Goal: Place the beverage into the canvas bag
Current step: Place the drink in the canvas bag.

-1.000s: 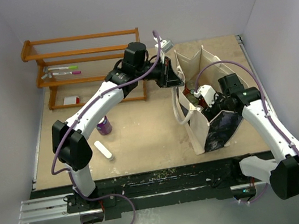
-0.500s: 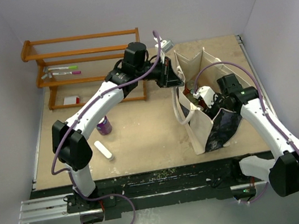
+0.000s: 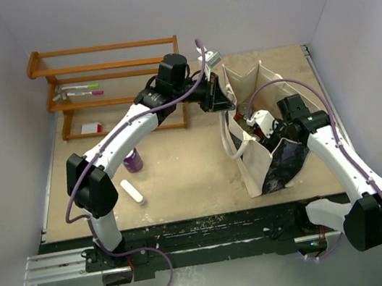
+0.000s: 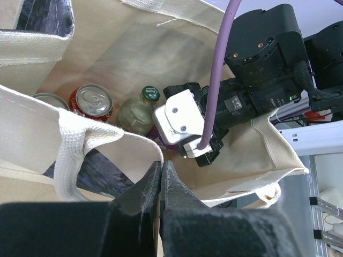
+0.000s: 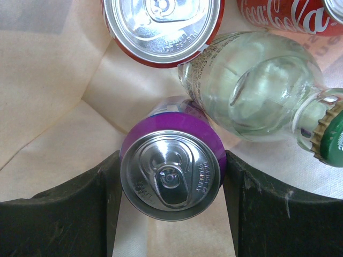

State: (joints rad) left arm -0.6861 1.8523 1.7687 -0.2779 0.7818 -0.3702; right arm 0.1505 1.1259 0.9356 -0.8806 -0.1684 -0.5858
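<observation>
The canvas bag point(image 3: 256, 167) stands open on the right part of the worktop point(image 3: 181, 174), its dark printed side toward the near right. The left tool point(image 4: 161, 170) is clamped shut on the bag's far-left rim, beside a loop handle point(image 4: 72, 155), with the cloth pinched between its two fingers.

The right tool point(image 5: 171, 179) is down inside the bag. Its jaws sit against both sides of an upright purple can point(image 5: 170, 170), gripping it. Whether the can rests on the bag's bottom cannot be told.

Just beyond it in the bag are an upright red can point(image 5: 161, 24), a tilted clear glass bottle point(image 5: 252, 88) with a green cap that touches the purple can, and a Coca-Cola can point(image 5: 284, 15) standing upright.

On the left part of the worktop a second purple can point(image 3: 133, 160) stands well apart from the bag, near a wooden rack point(image 3: 103, 55) at the far left.
</observation>
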